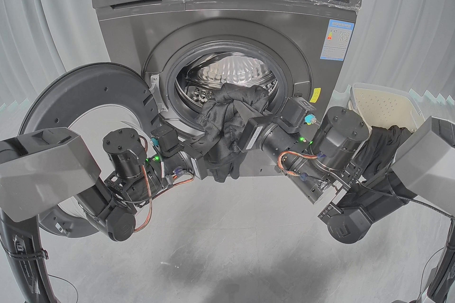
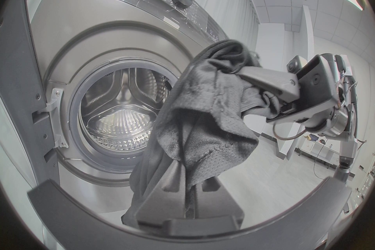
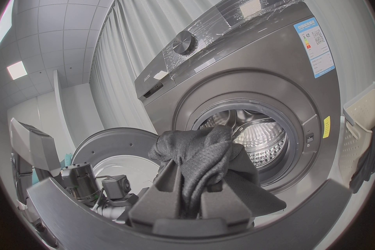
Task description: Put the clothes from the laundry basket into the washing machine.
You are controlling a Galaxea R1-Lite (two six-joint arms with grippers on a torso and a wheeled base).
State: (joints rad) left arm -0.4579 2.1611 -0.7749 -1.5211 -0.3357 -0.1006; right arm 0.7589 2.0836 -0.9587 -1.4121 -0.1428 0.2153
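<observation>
Folds of the black mesh garment point(image 1: 219, 120), bunched and drooping just before the washer point(image 1: 142, 29) mouth, bury both claws' tips in the head view, but the wrist views show left gripper point(image 2: 189, 188) and right gripper point(image 3: 191, 188) each clamped on it, and the basket point(image 1: 385, 105) right of the washer sits partly behind the right arm.

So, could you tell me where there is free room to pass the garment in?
The drum is bare, open above the black garment. Floor between door and laundry basket is free. Crowded: the opening's lower lip, where left gripper and right gripper clamp the garment.
</observation>
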